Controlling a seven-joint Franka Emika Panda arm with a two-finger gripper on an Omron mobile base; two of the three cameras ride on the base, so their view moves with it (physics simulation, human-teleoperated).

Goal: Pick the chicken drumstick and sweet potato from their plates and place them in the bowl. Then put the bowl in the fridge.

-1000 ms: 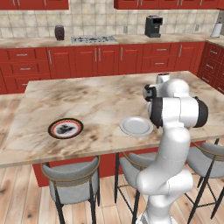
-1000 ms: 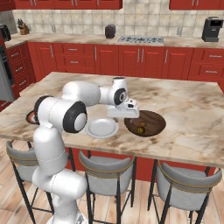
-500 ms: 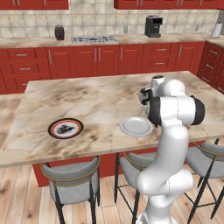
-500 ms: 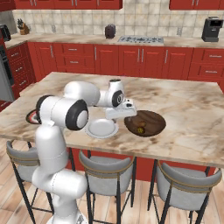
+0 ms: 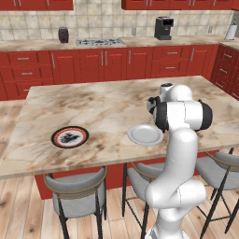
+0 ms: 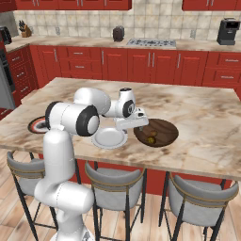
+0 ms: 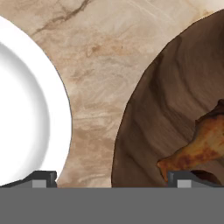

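We judge the first item done: the drumstick lies inside the bowl, at the right edge of the hand view and as a small orange speck near the bowl's middle in the right base view. The pale plate, just left of the bowl, is bare. The sweet potato lies in the bowl beside the drumstick; the dark shape on the red-ringed plate, at the left of the left base view, is the plate's printed design.

So the next move, as we read it, calls for lowering to the bowl's rim and grasping it, to take the bowl to the fridge.

The gripper hangs low above the gap between pale plate and bowl, its jaws spread wide and empty. The arm is folded, elbow high, hand pointing down at the counter.
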